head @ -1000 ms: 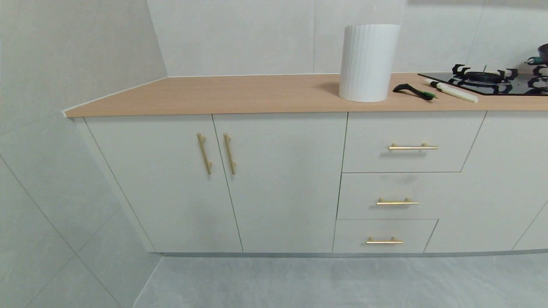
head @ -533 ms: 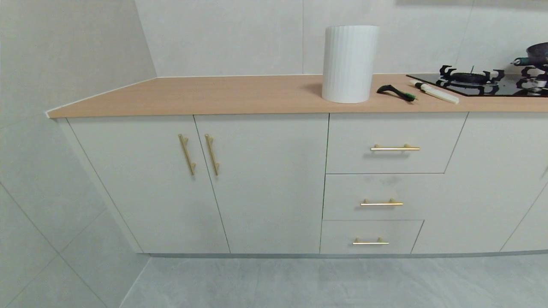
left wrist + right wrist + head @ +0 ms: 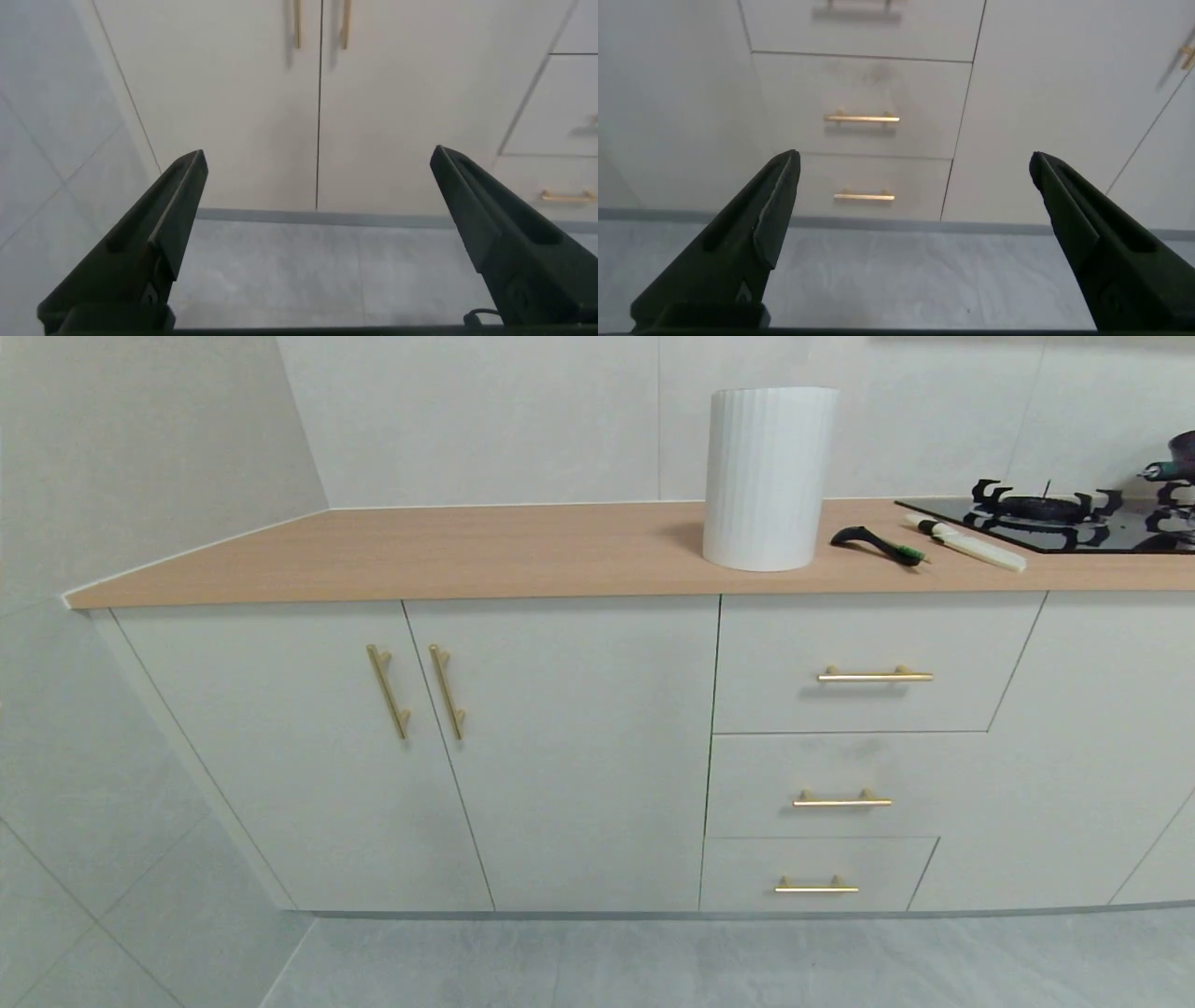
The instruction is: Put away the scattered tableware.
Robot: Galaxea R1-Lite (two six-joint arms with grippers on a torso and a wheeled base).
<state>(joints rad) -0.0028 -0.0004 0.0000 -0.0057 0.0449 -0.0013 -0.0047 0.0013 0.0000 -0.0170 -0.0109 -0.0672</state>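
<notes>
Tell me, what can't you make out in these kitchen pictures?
Head view: inside of the white canister, hidden by its wall.
Head view: dark pot at the stove, cut off by the right edge.
Head view: contents of the drawers, behind shut fronts.
Head view: pale utensil by the stove, too small to identify.

We see a wooden counter (image 3: 448, 555) with a tall white ribbed canister (image 3: 767, 476) upright on it. Just beside the canister lies a black peeler (image 3: 878, 544) with a green tip, and near that a pale knife (image 3: 973, 544), next to the hob (image 3: 1050, 515). Below the counter are two doors (image 3: 280, 765) and three drawers (image 3: 840, 644), all shut, with gold handles (image 3: 875, 676).
</notes>
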